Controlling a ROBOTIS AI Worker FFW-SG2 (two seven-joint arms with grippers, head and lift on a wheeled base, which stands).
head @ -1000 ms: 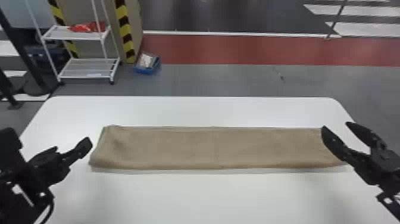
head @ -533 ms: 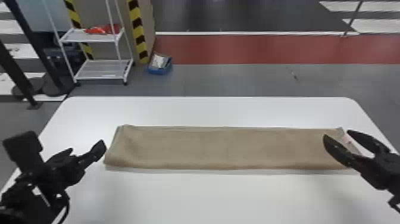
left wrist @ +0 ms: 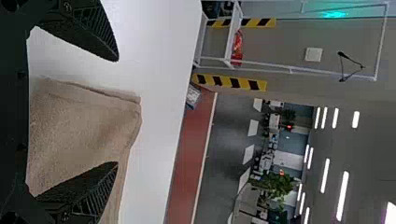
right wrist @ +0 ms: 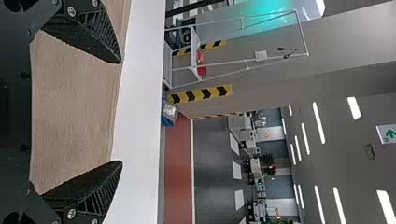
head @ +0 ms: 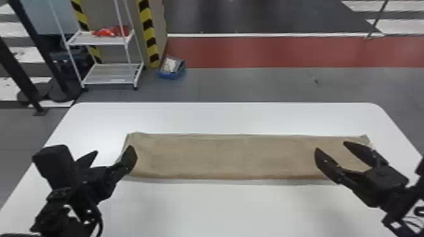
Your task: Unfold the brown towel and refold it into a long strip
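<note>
Got the brown towel (head: 220, 157) lying in a long strip across the white table (head: 236, 208) — left gripper (head: 113, 151) and right gripper (head: 331, 147) parted wide, empty, near opposite ends.

Left arm (head: 47, 217) and right arm (head: 389, 205): finish matt black, jointed in angular sections, with small white or pale patches on both. A blocky black housing (head: 55, 162) with rounded corners sits beside the left pincer (head: 114, 150); a thin black cable (head: 101, 223) forms a loop on the same arm. Right pincer (head: 331, 146): black, with two flat fingers (right wrist: 84, 189) of tapered, leaf-like outline. Slanted ribs line their edges; bright round screw heads (right wrist: 71, 213) mark their bases.
</note>
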